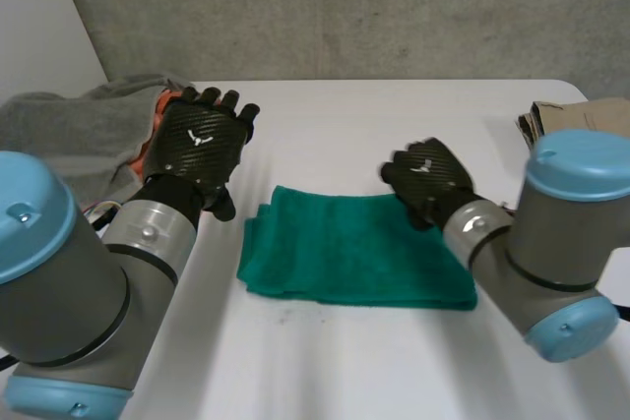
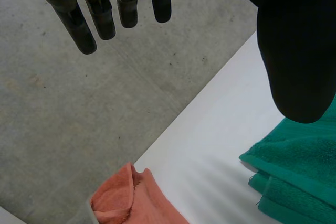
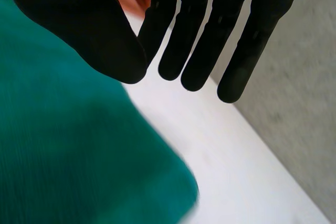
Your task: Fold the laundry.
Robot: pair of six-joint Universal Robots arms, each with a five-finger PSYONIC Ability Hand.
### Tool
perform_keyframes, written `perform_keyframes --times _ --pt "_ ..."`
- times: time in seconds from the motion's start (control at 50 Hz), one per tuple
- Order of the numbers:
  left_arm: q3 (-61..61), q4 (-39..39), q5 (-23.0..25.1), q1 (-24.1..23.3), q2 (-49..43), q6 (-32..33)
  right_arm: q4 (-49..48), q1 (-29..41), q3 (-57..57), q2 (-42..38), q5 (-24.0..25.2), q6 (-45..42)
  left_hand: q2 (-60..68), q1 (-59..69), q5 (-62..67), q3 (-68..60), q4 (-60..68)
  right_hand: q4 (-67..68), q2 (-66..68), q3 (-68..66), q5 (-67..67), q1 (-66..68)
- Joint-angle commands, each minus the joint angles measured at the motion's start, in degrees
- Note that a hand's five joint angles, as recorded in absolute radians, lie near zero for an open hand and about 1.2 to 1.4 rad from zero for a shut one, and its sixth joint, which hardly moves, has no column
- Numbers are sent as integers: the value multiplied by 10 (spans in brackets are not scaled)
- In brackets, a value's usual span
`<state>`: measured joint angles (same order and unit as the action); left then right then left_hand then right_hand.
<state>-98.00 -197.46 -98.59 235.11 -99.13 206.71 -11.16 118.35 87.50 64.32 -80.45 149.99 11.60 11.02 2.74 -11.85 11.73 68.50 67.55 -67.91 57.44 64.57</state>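
So the green towel [image 1: 354, 248] lay folded at the middle of the table [image 1: 394, 115]. Both hands were empty, left fingers straight, right fingers curled: right hand [image 1: 428, 176] over its 2 o'clock corner, left hand [image 1: 202, 140] off at 10 o'clock by the orange cloth [image 2: 131, 198]. I reckoned the stacked edges wanted pressing square before the next piece

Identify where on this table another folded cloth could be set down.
Bare table lies beyond the green towel, between the left hand and right hand, and along the near edge before the towel. Crowded: the grey laundry pile with orange cloth at left, brown stack at right.
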Motion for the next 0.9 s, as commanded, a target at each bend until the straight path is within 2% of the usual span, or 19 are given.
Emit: perform_keyframes --times 0.02,0.1,0.18,0.22,0.28,0.36,0.42,0.5,0.52,0.54,0.64,0.74,0.78,0.9 --pt "-25 1 1 14 19 -1 21 40 -2 -2 -35 28 -16 -10 -27 19 -17 -342 -332 336 -331 -303" --pt "-38 1 3 17 25 -4 42 29 55 4 -58 71 -16 -10 -27 19 -17 -478 -469 472 -467 -439" --pt "-40 1 7 14 25 -26 49 -49 130 33 -38 94 -16 -10 -27 19 -17 -485 -475 479 -474 -446" --pt "-39 1 10 12 25 -50 44 -94 173 44 -6 93 -16 -10 -27 19 -17 -477 -467 471 -466 -437" --pt "-36 1 23 11 25 -73 36 -118 199 48 23 91 -16 -10 -27 19 -17 -471 -462 466 -461 -432" --pt "-33 0 52 13 25 -95 16 -127 210 50 26 92 -16 -10 -27 18 -17 -436 -427 430 -426 -397" --pt "-32 -1 62 13 25 -100 -2 -129 211 47 23 90 -14 -8 -25 16 -15 -384 -375 378 -374 -345" --pt "-32 -3 64 13 25 -101 -12 -131 207 40 23 85 -14 -8 -25 16 -15 -206 -197 200 -196 -167" --pt "-32 -3 64 13 25 -101 -13 -131 203 33 19 81 -14 -8 -25 16 -15 41 50 -47 51 80" --pt "-32 -2 64 14 25 -101 -14 -131 203 29 14 78 -14 -8 -25 16 -15 114 124 -120 125 154" --pt "-33 -1 64 15 25 -101 -38 -134 201 44 -30 48 -14 -8 -25 16 -15 115 125 -121 126 154" --pt "-32 -1 63 15 29 -101 -50 -122 175 91 -49 -8 -14 -8 -25 16 -15 115 125 -121 126 154" --pt "-33 -1 63 15 34 -101 -44 -95 146 94 -51 -37 -14 -8 -25 16 -15 115 125 -121 126 154" --pt "-35 -1 62 16 42 -102 -45 43 68 46 -42 -88 -16 -10 -27 18 -17 115 125 -121 126 154"
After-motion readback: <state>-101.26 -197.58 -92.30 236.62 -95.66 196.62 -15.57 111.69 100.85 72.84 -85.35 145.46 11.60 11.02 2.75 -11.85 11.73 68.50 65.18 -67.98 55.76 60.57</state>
